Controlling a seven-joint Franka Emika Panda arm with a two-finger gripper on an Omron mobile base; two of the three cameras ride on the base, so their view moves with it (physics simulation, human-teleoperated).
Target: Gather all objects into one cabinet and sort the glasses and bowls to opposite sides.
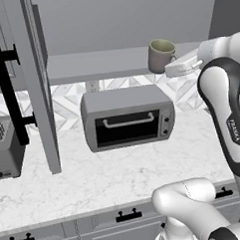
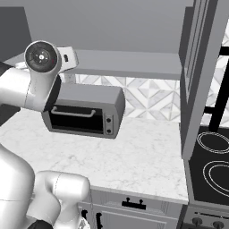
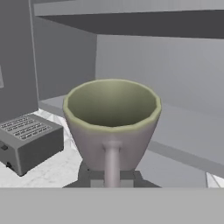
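Observation:
A grey mug (image 1: pixel 161 55) with a pale green inside hangs upright at the front edge of the pale grey shelf (image 1: pixel 99 65); whether its base touches the shelf I cannot tell. My gripper (image 1: pixel 174 65) reaches in from the right and is shut on the mug's handle. In the hand view the mug (image 3: pixel 111 118) stands close in front, its handle (image 3: pixel 111 159) pointing at the camera between the gripper (image 3: pixel 111 178) fingers. The bowls are out of view.
A toaster oven (image 1: pixel 128 119) sits on the marble counter (image 1: pixel 120 177) under the shelf. A toaster (image 1: pixel 6 148) stands at the left, behind an open cabinet door (image 1: pixel 37 81). A stove top (image 2: pixel 212 165) lies at the right.

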